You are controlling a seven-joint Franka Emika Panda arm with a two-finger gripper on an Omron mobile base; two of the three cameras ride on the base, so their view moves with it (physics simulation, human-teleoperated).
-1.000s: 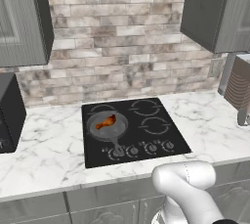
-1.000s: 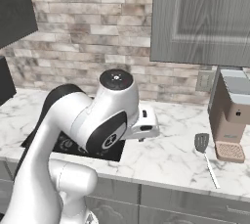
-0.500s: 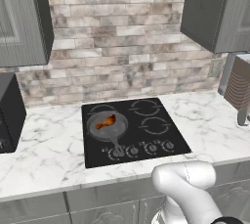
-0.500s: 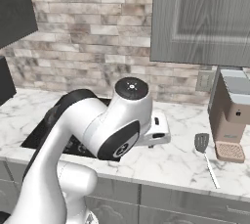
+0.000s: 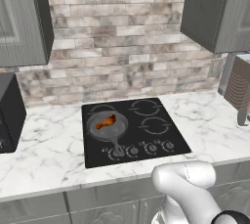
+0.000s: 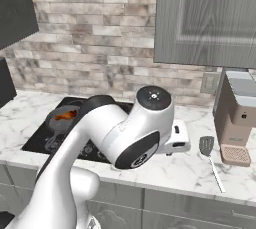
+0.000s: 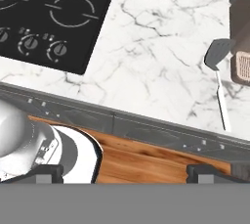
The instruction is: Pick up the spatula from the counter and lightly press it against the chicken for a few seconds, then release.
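Note:
A grey spatula (image 6: 213, 162) lies flat on the marble counter next to the coffee machine; in the hand view the spatula (image 7: 220, 87) is at the right, head up, handle running toward the counter's front edge. The browned chicken (image 5: 105, 122) sits in a dark pan (image 5: 108, 129) on the cooktop's left burner, and the chicken (image 6: 65, 116) is far left in the right base view. My gripper (image 7: 126, 173) is open and holds nothing, high over the counter's front edge, left of the spatula. My hand (image 6: 176, 139) hangs above the counter between cooktop and spatula.
The black cooktop (image 5: 133, 131) with its knobs (image 7: 30, 43) fills the counter's middle. A coffee machine (image 6: 239, 123) stands right beside the spatula head. A dark appliance (image 5: 8, 113) stands at the far left. Bare marble (image 7: 156, 66) lies between cooktop and spatula.
My arm has swung to the right, carrying the hand from over the cooktop's edge toward the spatula's side of the counter. Spatula, pan and chicken have not moved.

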